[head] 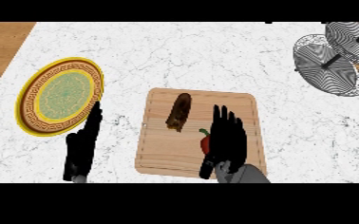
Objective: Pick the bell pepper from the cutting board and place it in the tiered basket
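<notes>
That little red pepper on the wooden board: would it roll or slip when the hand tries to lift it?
Probably a bit. The bell pepper looks rounded, so a nudge may roll it on the flat cutting board. The right hand covers most of it, which should limit that.

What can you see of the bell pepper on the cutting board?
Only a small part of the bell pepper shows: a red body with a green stem on top. It lies on the wooden cutting board, toward its lower right. The right robot hand covers most of it, so its full shape is hidden.
</notes>
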Robot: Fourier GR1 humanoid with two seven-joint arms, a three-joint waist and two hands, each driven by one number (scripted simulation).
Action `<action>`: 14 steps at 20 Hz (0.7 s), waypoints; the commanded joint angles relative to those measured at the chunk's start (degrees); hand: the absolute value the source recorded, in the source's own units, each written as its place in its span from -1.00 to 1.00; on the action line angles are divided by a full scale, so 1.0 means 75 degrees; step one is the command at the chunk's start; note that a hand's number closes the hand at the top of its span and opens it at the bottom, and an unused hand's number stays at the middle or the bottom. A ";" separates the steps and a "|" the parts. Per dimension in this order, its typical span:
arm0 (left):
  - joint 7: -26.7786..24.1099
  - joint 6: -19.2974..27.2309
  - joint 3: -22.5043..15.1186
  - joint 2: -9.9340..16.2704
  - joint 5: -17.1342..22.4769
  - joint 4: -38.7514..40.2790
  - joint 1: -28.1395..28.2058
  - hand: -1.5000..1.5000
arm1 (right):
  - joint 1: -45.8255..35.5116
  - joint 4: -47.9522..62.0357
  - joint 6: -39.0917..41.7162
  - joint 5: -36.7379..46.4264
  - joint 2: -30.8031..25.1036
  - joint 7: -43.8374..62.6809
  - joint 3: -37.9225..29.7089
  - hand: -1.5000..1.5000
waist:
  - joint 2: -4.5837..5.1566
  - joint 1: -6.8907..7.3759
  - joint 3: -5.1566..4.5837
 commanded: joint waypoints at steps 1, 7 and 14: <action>0.0064 -0.0065 0.0038 -0.0021 0.0038 -0.0107 0.0220 0.00 | -0.0148 0.0080 0.0435 -0.0320 0.0134 0.1502 -0.0121 -1.00 | 0.0009 0.0005 -0.0016; -0.0314 -0.0012 0.0018 -0.0353 -0.0142 0.0306 0.0207 0.00 | -0.0032 0.0210 0.0040 -0.0315 0.0135 0.1413 0.0022 -1.00 | 0.0011 -0.0023 -0.0016; 0.0056 -0.0223 0.0288 -0.0240 -0.0185 0.0327 -0.0174 0.00 | 0.0001 0.1041 -0.0494 0.0005 0.0136 0.0622 0.0246 1.00 | 0.0018 -0.0021 -0.0013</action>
